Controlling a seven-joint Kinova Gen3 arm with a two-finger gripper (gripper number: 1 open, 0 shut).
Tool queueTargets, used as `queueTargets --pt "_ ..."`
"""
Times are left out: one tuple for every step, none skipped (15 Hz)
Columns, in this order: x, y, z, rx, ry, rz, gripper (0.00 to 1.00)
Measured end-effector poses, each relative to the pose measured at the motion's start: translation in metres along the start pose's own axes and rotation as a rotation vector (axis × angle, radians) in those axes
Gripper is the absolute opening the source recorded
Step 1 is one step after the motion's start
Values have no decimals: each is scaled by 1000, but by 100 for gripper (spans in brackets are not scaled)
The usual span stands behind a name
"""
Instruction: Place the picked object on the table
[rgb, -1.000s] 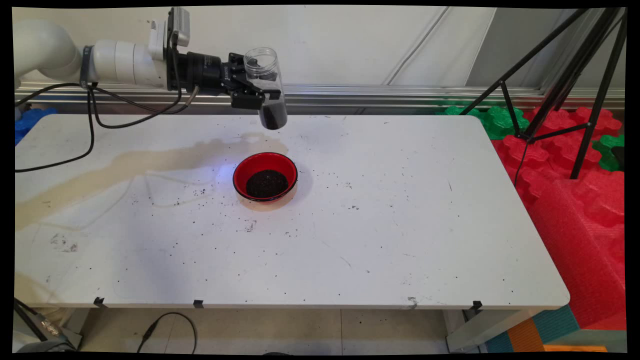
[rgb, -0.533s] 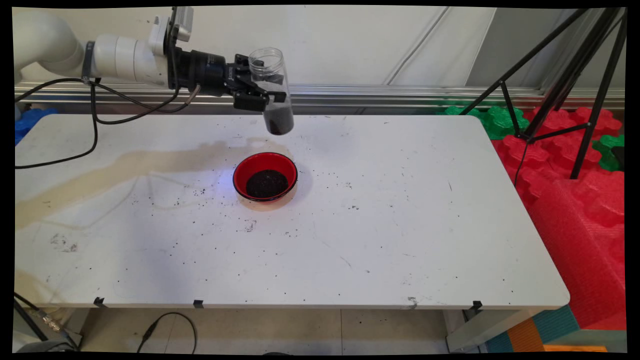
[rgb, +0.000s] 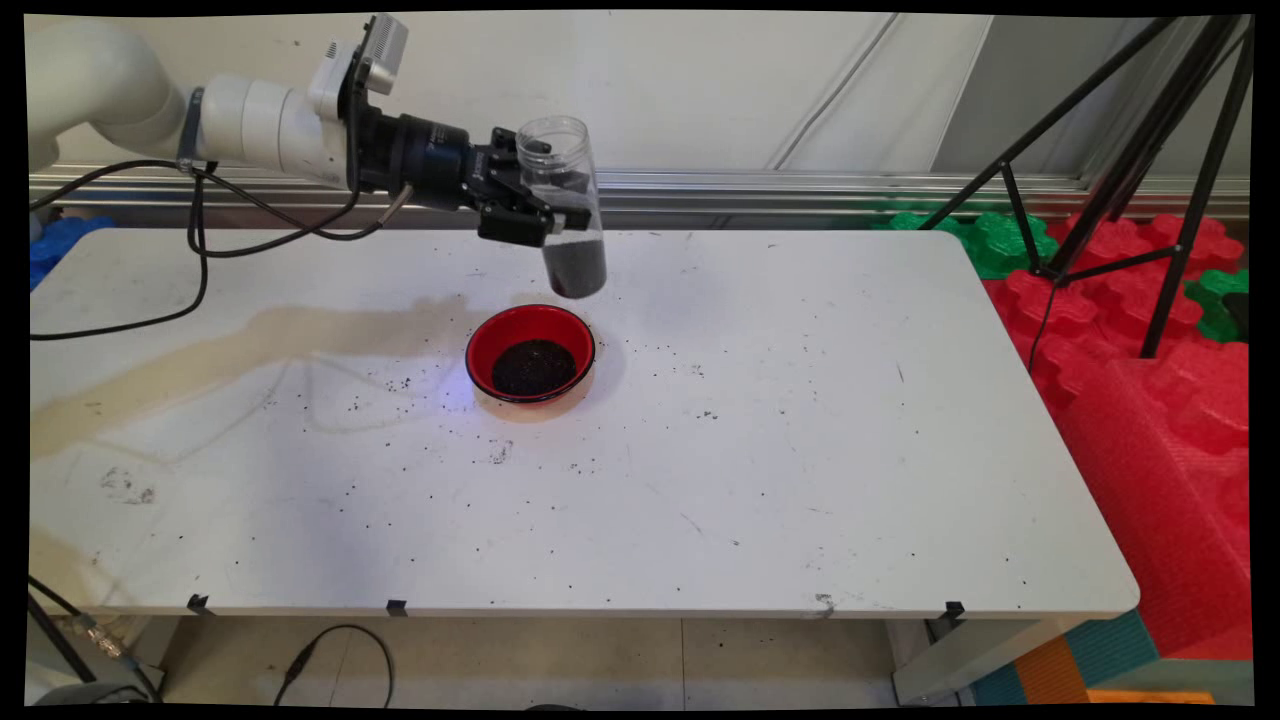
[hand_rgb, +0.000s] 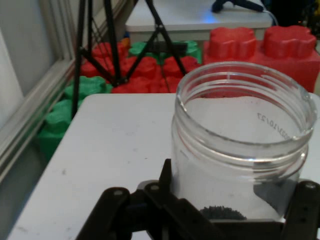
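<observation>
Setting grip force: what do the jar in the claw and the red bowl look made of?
Jar: clear, glossy, likely plastic; the table shows through its threaded neck, dark granules sit at the bottom. Claw grips its middle. Bowl: red, smooth and shiny inside with a dark rim; plastic or lacquer, can't tell.

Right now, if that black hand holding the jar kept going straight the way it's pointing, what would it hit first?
The hand points across the table toward its far end. The hand view shows bare tabletop, then the black tripod and red foam blocks beyond. Likely those, though depth is unclear.
</observation>
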Motion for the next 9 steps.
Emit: queueTargets --pt "0 4 3 -16 -1 -3 0" --pt "0 6 6 -28 -1 -6 0" --pt "0 8 8 -36 -2 -8 0" --pt "0 11 10 -48 -3 -10 0" --pt "0 13 12 -57 -4 -12 0" --pt "-1 16 15 -68 -5 -15 0" --pt "-2 19 18 -82 -7 -18 0" --pt "-4 22 22 -96 -10 -21 0" --pt "-6 24 24 -107 -13 -23 0"
